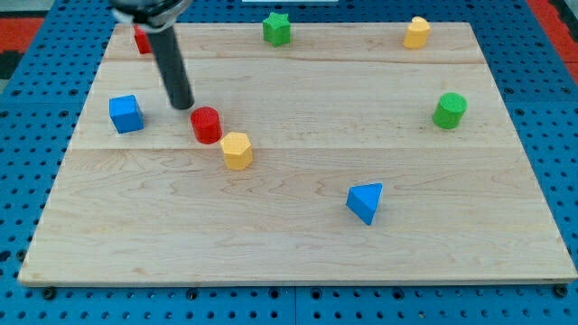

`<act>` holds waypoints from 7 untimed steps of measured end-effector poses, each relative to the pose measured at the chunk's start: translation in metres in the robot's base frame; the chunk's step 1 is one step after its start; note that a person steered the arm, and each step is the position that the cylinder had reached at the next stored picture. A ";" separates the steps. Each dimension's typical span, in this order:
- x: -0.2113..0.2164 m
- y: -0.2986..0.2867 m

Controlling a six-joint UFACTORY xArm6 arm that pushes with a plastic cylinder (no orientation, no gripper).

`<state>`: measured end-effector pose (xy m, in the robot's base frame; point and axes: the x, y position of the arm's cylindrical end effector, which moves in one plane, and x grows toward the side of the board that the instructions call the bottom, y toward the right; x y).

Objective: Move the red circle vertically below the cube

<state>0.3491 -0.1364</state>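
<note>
No readable writing or labels anywhere. Light wooden bench, plank seams running across, sitting on a blue pegboard with a regular hole grid; red strip at the view's top corners. No containers. No hand on this rig, so no open/closed state to report: just a dark rod coming down from the view's top left, my tip on the wood. Tip just up-left of the red circle, very close, contact can't be confirmed. Red circle in the left-centre of the bench, to the view's right of the blue cube and slightly lower, not underneath it. Yellow hexagonal block just down-right of the red circle, nearly touching. Blue triangular block lower, right of centre, well apart from the rest. Green cylinder-like block near the right edge. Green star at the top edge, centre. Yellow block, rounded top, shape unclear, at top right. Second red block at top left, partly hidden behind the rod, shape can't be made out.
</note>
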 end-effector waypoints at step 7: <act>0.029 0.021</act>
<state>0.3784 -0.1153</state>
